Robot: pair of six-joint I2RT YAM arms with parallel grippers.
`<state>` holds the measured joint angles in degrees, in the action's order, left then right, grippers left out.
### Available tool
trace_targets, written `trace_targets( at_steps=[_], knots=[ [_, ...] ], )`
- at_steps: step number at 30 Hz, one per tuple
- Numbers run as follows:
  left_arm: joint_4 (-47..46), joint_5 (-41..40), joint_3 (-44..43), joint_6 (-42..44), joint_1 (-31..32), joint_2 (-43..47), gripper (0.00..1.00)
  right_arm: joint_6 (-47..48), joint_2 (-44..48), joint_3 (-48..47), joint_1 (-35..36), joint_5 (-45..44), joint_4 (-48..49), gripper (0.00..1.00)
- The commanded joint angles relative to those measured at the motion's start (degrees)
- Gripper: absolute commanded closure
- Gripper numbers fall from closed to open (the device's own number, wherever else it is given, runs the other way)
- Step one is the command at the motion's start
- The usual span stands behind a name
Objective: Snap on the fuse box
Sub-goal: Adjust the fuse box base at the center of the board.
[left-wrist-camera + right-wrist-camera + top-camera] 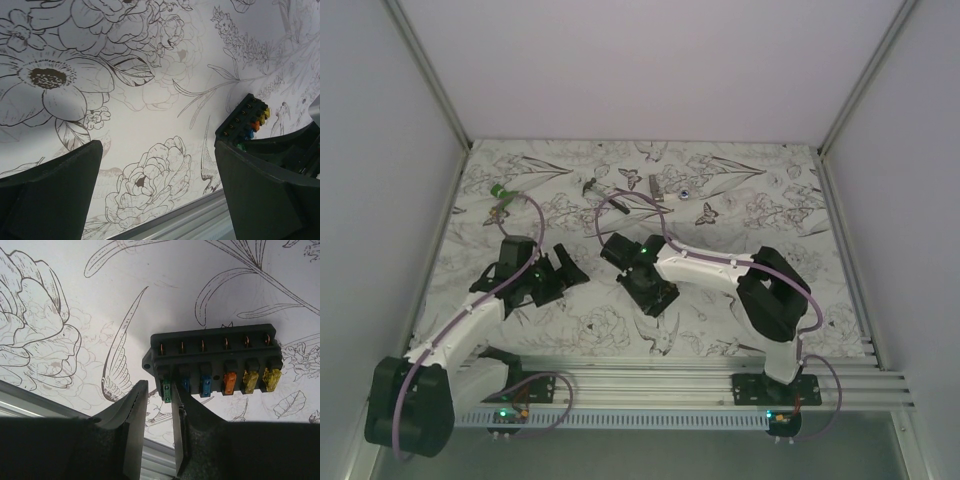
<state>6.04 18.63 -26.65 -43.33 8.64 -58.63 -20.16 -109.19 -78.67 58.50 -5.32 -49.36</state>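
Observation:
The fuse box point(215, 347) is a black rectangular block lying on the flowered table. A row of green, blue, orange and yellow fuses shows along its near side. My right gripper point(159, 390) hovers just in front of its left end. The jaws stand a narrow gap apart with nothing between them, and the green fuse point(167, 390) sits just beyond the tips. In the top view the right gripper point(656, 292) covers the box. My left gripper point(159, 150) is wide open and empty over bare table. One end of the fuse box point(245, 120) shows past its right finger point(265, 195).
An aluminium rail point(700, 375) runs along the table's near edge. At the far side lie a green plastic piece point(502, 192), a thin dark tool point(590, 186), a small grey part point(657, 186) and a tiny round object point(685, 194). White walls enclose the table.

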Motion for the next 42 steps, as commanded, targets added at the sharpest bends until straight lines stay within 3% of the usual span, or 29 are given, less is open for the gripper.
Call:
trace_targets(
  at_steps=[1, 16, 24, 30, 35, 42],
  knots=[
    [-0.1, 1.3, -2.2, 1.4, 1.3, -0.5, 0.00, -0.9, 0.3, 0.4, 0.5, -1.7, -0.8, 0.68],
    [-0.2, 1.7, -2.3, -0.3, 5.8, -1.0, 0.02, 0.7, 11.4, 4.2, -1.2, -3.3, 2.4, 0.64],
    [-2.7, 1.3, -3.4, -3.5, 13.0, -4.2, 0.09, 2.2, 18.0, 13.4, -16.3, -4.5, 9.2, 0.66],
    [-3.4, -0.6, -4.7, -4.5, 17.7, -8.4, 0.19, 5.2, 13.9, 15.0, -23.2, -5.2, 15.1, 0.70],
    [-3.5, -0.8, -5.5, -5.0, 18.4, -11.1, 0.21, 5.7, 9.3, 15.5, -23.0, -2.2, 16.7, 0.76],
    [-3.4, -0.3, -6.7, -5.1, 18.9, -15.2, 0.34, 3.4, 10.9, 19.0, -19.1, 1.8, 17.6, 0.76]
  ],
)
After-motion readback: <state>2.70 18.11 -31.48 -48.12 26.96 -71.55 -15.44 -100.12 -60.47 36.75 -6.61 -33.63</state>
